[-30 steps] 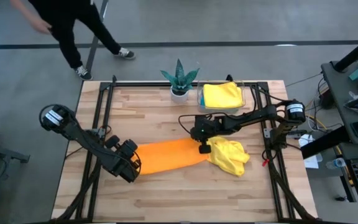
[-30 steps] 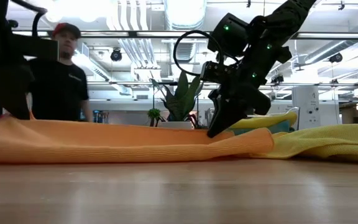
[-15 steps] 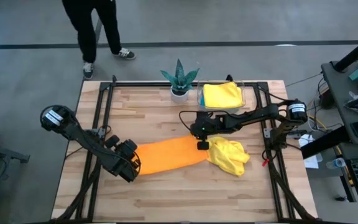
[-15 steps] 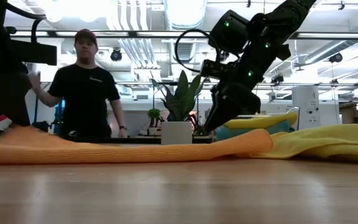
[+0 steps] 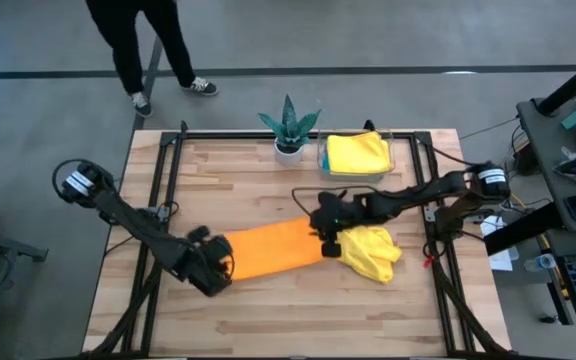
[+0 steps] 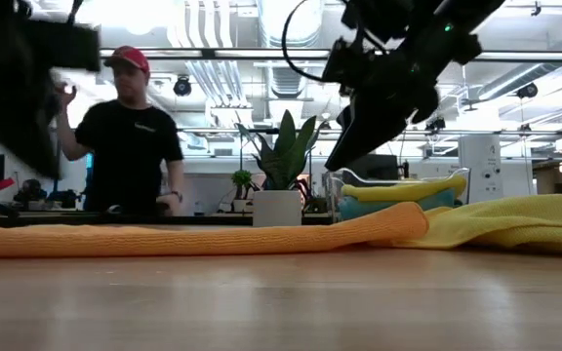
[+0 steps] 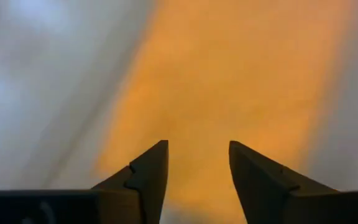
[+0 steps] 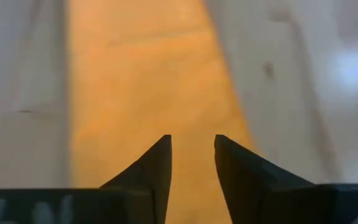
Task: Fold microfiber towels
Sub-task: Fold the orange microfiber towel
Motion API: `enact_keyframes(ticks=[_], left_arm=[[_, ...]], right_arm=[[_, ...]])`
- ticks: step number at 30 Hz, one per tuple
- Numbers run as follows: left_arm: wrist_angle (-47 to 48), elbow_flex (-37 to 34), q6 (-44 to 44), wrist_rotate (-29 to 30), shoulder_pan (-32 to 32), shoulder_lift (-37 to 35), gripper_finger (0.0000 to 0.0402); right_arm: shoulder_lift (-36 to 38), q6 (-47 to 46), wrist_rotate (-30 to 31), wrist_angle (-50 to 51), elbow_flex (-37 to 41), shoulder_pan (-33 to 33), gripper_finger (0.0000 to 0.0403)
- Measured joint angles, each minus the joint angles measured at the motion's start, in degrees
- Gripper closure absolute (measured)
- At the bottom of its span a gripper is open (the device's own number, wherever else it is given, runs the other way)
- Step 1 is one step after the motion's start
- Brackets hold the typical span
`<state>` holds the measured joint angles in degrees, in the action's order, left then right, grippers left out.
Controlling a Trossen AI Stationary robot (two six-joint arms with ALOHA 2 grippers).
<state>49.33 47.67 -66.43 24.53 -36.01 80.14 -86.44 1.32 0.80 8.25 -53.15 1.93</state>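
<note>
The big wooden tabletop [image 5: 268,320] holds a long orange towel [image 5: 273,247] lying flat in the middle, with a crumpled yellow towel [image 5: 373,250] touching its right end. Another yellow towel [image 5: 356,152] sits in the clear tray [image 5: 400,160] at the back. Both arms have just let go of the orange towel and the right one has lifted up. The left pincer [image 7: 197,171] hangs over its left end, fingers apart and empty. The right pincer [image 8: 192,163] hangs over its right end, fingers apart too. This fold looks done.
</note>
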Motion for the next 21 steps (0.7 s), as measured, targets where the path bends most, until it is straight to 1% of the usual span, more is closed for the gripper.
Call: enact_keyframes(ticks=[3,6,8,10,12,15,18,20,21], left_arm=[[-16.93,-1.79,11.77,4.51,0.02,-0.38,0.0267],[-34.44,-4.22,21.89,9.52,0.38,1.11,0.0292],[-43.59,-5.62,26.98,10.19,0.82,2.37,0.0312],[-49.93,-6.25,29.94,10.20,1.43,3.91,0.0333],[-51.91,-6.35,30.99,9.75,1.92,5.35,0.0356],[-51.90,-6.06,30.75,7.63,2.72,7.49,0.0390],[-51.81,-6.00,27.99,3.86,3.10,9.69,0.0397],[-50.70,-6.04,26.15,1.07,3.02,10.90,0.0396],[-49.75,-6.07,24.91,0.58,2.80,11.15,0.0396]], right_arm=[[-0.75,-1.79,0.55,-1.19,0.00,3.39,0.0304],[-2.11,-3.11,0.68,-4.77,0.02,6.37,0.0322],[-3.16,-3.45,0.69,-7.98,0.02,7.98,0.0337],[-4.26,-3.97,0.68,-11.45,0.02,9.15,0.0353],[-5.21,-4.35,0.68,-14.16,0.02,9.98,0.0369],[-6.54,-4.35,0.68,-17.78,0.02,10.60,0.0390],[-7.74,-5.13,0.15,-19.48,-0.46,10.59,0.0394],[-8.82,-5.90,-1.42,-18.86,-1.43,10.57,0.0394],[-9.15,-6.00,-2.61,-18.28,-1.88,10.57,0.0394]])
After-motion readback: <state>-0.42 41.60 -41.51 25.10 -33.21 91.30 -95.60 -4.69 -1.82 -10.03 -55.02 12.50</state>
